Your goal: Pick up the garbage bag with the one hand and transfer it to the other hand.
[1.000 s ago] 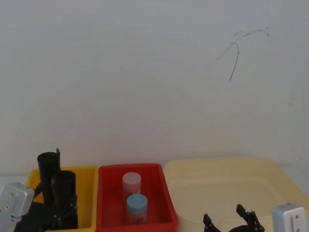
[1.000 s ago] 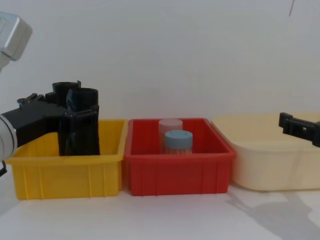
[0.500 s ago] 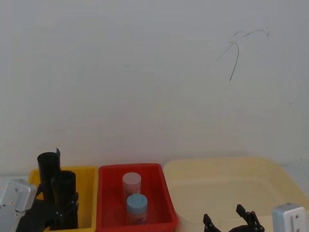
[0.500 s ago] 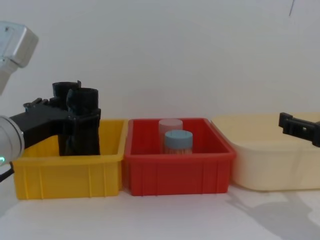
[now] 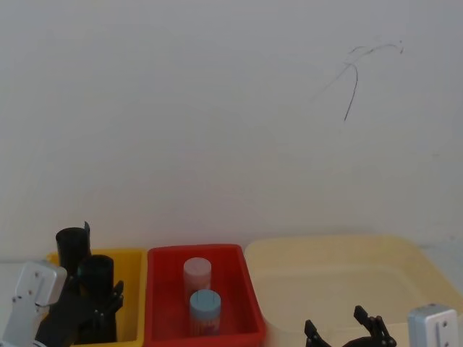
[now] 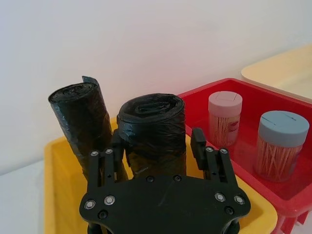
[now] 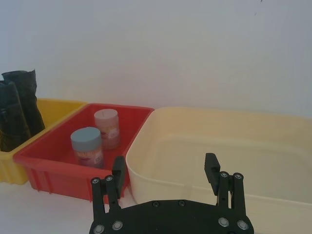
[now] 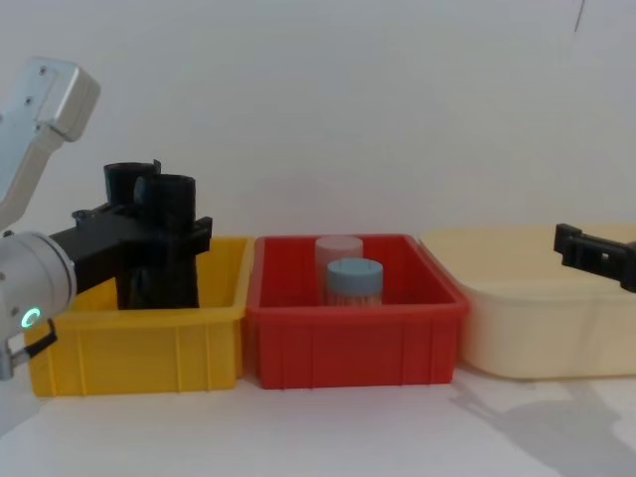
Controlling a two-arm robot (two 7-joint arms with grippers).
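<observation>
Black crinkled film, wound tight into a stout upright cylinder with a flat, puckered top: the garbage bag (image 6: pixel 152 127). It stands in the yellow bin (image 8: pixel 139 353), squarely between the left gripper's (image 6: pixel 157 137) jaws. The jaws are spread to either side of the roll, level with its upper part. One finger lies against the film or just beside it. The other shows a thin strip of yellow between itself and the roll. Cannot tell whether either presses. The gripper body hides the roll's base in the wrist view; the chest view shows its foot down inside the bin.

Second black roll (image 6: pixel 80 117): same wrinkled film, slimmer, with a loose corner poking up at its top. It sits just outside the jaws, past the finger on the robot's left and a little farther out. It is close beside the bag; contact uncertain.

Red bin (image 8: pixel 353 348): glossy moulded plastic, rectangular, set against the yellow one beyond the opposite jaw. Two clear cylindrical jars packed with pale sticks stand in it. The pink-lidded jar (image 6: pixel 224 119) is farther off, the blue-lidded jar (image 6: pixel 282 146) nearer the robot.

Right gripper (image 7: pixel 165 168): matte black, jaws wide apart, nothing between them. Ahead of and below those jaws sits the cream tub (image 8: pixel 547 328), smooth, with rounded corners and a thick rolled rim. Gripper and tub are well apart from the bag.
</observation>
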